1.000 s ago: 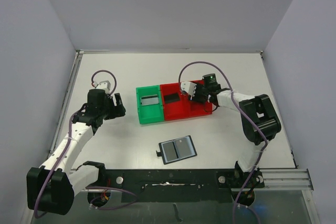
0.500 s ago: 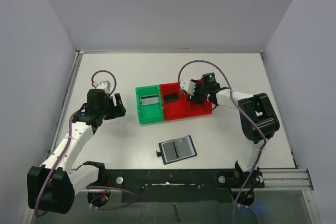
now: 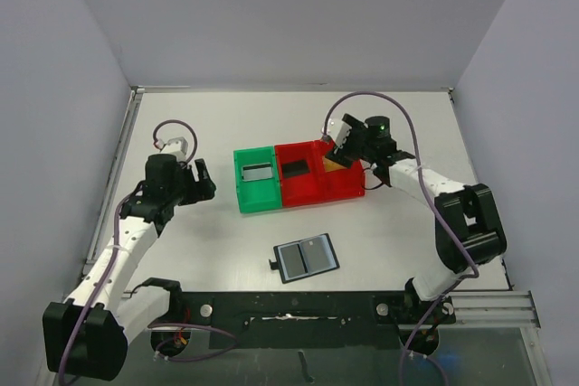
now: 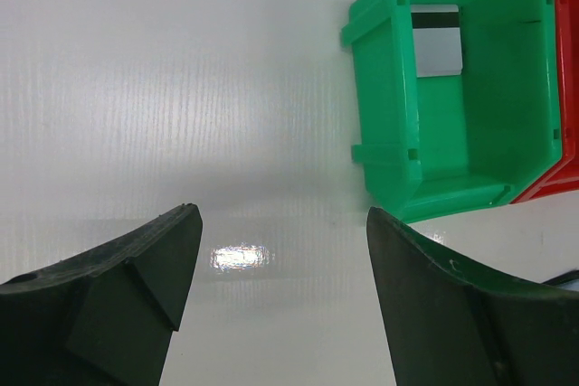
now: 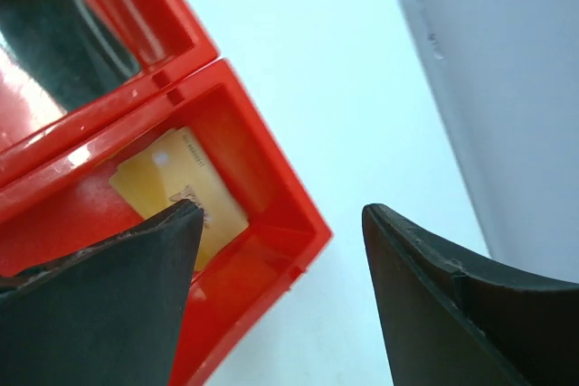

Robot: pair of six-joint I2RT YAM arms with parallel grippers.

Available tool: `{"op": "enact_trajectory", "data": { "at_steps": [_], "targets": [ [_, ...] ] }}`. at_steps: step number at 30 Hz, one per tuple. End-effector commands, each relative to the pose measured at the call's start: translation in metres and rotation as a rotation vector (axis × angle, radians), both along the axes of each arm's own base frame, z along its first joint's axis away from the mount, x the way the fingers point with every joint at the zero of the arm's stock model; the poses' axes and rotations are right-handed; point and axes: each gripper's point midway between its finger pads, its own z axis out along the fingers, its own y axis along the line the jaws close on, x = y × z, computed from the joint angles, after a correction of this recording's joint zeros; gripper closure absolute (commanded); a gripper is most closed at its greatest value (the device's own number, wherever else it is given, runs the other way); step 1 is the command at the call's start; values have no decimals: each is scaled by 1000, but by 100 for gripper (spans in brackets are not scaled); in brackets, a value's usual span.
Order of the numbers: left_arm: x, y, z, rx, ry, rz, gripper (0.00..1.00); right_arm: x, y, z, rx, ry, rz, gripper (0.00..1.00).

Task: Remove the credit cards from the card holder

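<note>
- Right wrist view first: the right gripper (image 5: 279,223) has its two black fingers spread wide with nothing between them. It's hanging over the outer corner of the red bin (image 5: 271,146).
- Just under the left finger lies the tan-gold card (image 5: 176,192), flat on the bin floor, with one corner hidden behind the fingertip. I'd guess that's its drop-off spot, not a pickup.
- The next red compartment holds the black card (image 5: 63,15), shiny enough to throw glare.
- The left gripper (image 4: 282,223) is spread and empty too, hovering over bare white table (image 4: 136,88) just beside the green bin (image 4: 398,88). Looks parked out of the way to me.
- Inside that bin sits the greyish card (image 4: 437,41), lying flat at the far end with a dark stripe along one edge.
- Both bins are glossy hard plastic with little ribs on the walls, set side by side and touching.
- The card holder (image 3: 308,258) lies opened flat near the arm bases, well apart from both grippers. Its blue-grey glossy pockets face up and a little tab sticks out on the left. I can't spot any card left in it, so I'd say the job is about finished.
</note>
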Motion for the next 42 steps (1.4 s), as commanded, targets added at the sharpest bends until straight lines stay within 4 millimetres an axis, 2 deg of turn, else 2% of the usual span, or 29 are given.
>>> {"op": "enact_trajectory", "data": {
  "at_steps": [1,2,5,8,10,11,13,15,16,18,20,23,26,27,30,33,37,39,42],
  "targets": [
    [15,0,33,-1,-113,-8,26,2,3,72,194,-154,-54,27],
    [14,0,34,-1,-119,-9,26,0,0,94,253,-195,-95,26],
    [12,0,39,-16,-140,-7,26,-6,-23,130,476,-153,-341,23],
    [11,-2,44,-30,-162,-4,25,-22,-50,141,645,-22,-580,19],
    [11,-2,45,-37,-166,-3,24,-39,-59,132,754,98,-658,11],
    [11,-4,46,-47,-172,-10,24,-48,-65,122,805,151,-686,1],
    [10,-15,49,-107,-178,-36,24,-62,-87,94,927,270,-805,2],
    [3,-41,49,-220,-160,-108,24,-77,-93,67,1042,460,-844,2],
    [-1,-52,49,-266,-145,-125,24,-88,-88,55,1078,568,-808,2],
    [-12,-78,52,-310,-132,-169,24,-107,-85,30,1119,747,-855,2],
    [-27,-106,56,-337,-123,-214,24,-125,-79,14,1132,819,-904,2],
    [-52,-151,69,-410,-128,-279,27,-144,-70,11,1136,756,-954,2],
    [-77,-188,60,-473,-89,-320,31,-166,-59,13,1153,721,-992,1],
    [-90,-204,56,-494,-67,-350,34,-173,-56,19,1197,709,-992,3],
    [-112,-238,45,-546,-23,-385,40,-193,-32,20,1291,764,-900,12],
    [-123,-268,35,-596,-2,-386,46,-213,-19,0,1282,878,-918,20],
    [-132,-291,6,-580,95,-378,53,-228,3,-9,1206,971,-886,28],
    [-135,-290,-14,-545,158,-337,62,-232,13,-14,1166,989,-882,30],
    [-144,-285,-31,-547,202,-291,64,-240,26,-23,1114,1024,-902,34]
  ]
}}
